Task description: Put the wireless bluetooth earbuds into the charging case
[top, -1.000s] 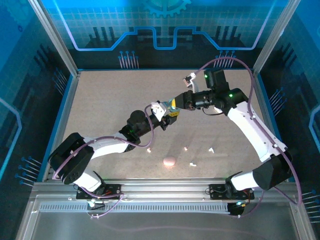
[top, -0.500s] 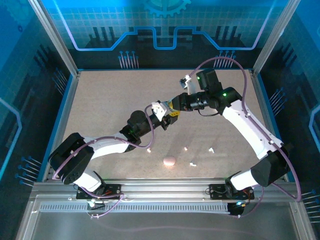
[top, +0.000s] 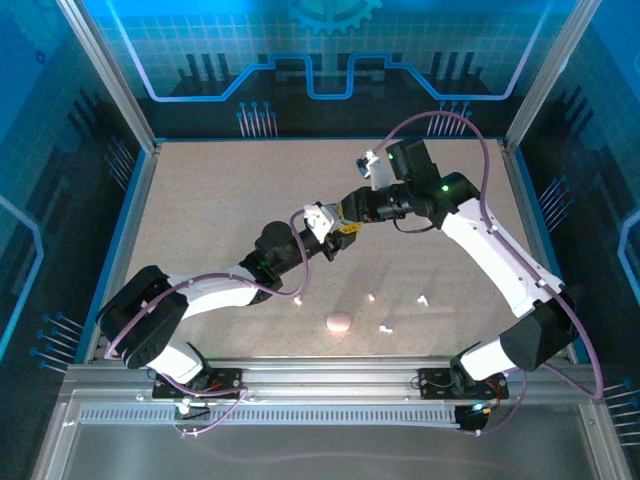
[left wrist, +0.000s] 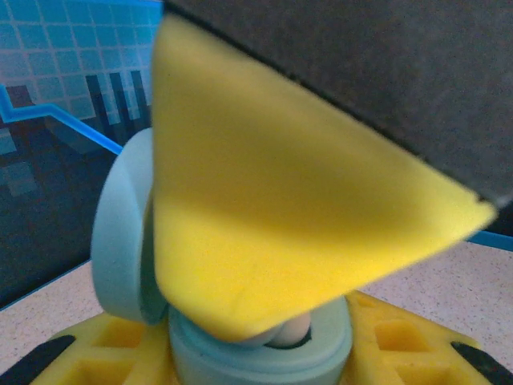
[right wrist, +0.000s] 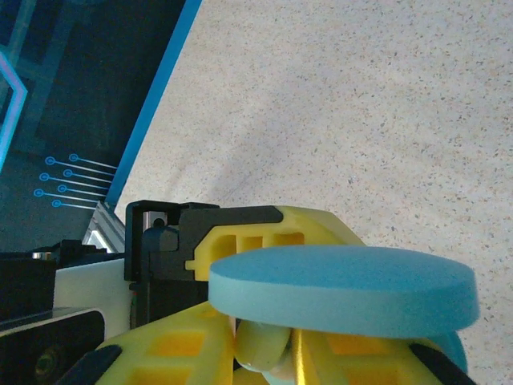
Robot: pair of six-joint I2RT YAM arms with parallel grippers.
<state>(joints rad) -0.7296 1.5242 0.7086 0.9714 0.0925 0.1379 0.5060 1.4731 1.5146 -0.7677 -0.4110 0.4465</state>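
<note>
Small pale earbuds (top: 371, 296) lie scattered; light-blue charging case (left wrist: 120, 233) is open.

Bright, even overhead light; soft shadows lie under the arms (top: 230, 290) on the surface (top: 220, 230). Left wrist view: the close yellow fingers (left wrist: 272, 200) and light blue case (left wrist: 120, 233) are blurred. Right wrist view: sharp surface, a faint diagonal shadow band at centre.

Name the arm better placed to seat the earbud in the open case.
Right. The right claw holds a pale earbud at the blue case, which the left claw is busy gripping.
</note>
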